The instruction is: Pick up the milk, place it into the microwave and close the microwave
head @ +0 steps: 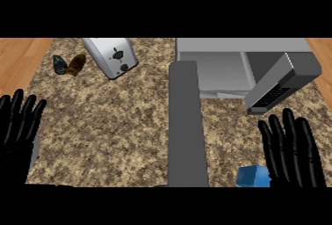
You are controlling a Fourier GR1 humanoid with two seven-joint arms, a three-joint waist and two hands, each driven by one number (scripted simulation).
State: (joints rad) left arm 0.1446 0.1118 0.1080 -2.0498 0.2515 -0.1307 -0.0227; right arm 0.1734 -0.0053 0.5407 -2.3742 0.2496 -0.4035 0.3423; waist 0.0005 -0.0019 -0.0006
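Lying on the counter (110,118) near the lower edge, the milk (252,176) is being seen only as a blue box, and its lower part is being cut off. It is just beside the right hand (293,149), at the hand's left, and whether they are touching cannot be told. The right hand is being held with fingers straight and apart, pointing up, around nothing. The left hand (18,125) is being shown at the left edge, also with fingers straight and spread, around nothing; its palm is being partly cut off by the edge.

The microwave (240,66) is standing open at the upper right. Its door (188,127) is being swung out toward the viewer and is being seen edge-on as a long grey bar, so its face is hidden. The inside is dim and hard to make out. A toaster (111,57) is lying tilted at the upper left, with two small dark things (69,64) beside it, which cannot be named.
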